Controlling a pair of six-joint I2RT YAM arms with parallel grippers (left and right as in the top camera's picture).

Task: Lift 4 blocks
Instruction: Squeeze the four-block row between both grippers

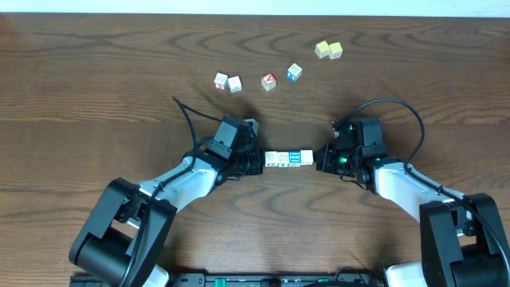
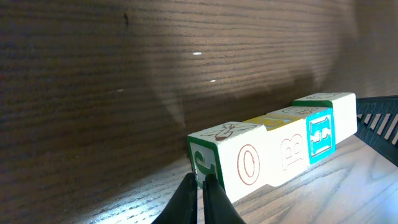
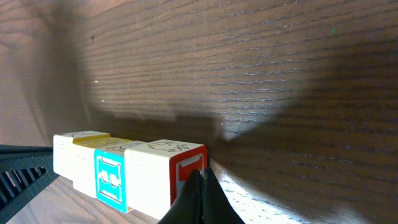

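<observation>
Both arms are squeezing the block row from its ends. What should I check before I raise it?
1. Four blocks in one row: ok.
2. The left gripper shut, tips against the row's end: ok.
3. The right gripper shut, tips against the other end: ok.
4. Row straight: ok from overhead; the left wrist view shows slight steps between blocks.
5. Row off the table: cannot tell.
6. The loose cubes clear of the row: ok, they lie apart on the far side.
</observation>
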